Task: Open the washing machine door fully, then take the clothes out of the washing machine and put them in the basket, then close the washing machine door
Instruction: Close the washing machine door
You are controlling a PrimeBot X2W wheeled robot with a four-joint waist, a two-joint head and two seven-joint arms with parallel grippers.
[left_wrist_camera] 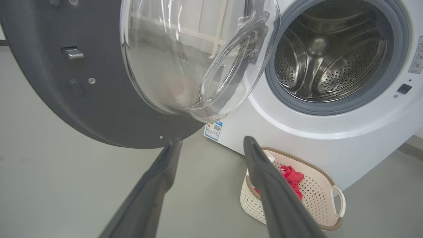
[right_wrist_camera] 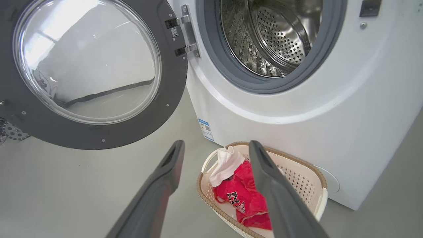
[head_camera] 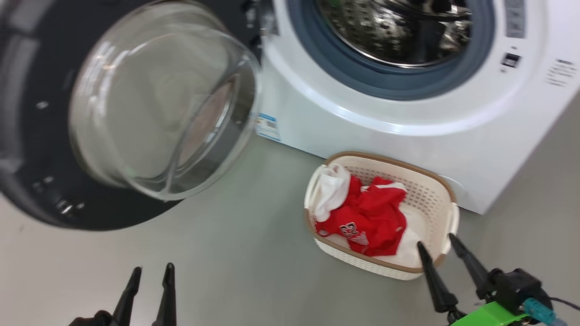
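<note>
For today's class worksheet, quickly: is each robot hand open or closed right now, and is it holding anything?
Left hand: open, holding nothing.
Right hand: open, holding nothing.

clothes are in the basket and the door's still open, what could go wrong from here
1. The right end effector sits open by the basket's near rim; swinging it toward the washing machine door could knock the basket or snag the red jersey.
2. The door's glass bowl bulges; a push there may slip, so its black rim looks safer.
3. The white fabric drapes over the basket's edge and might slide out if bumped.
</note>
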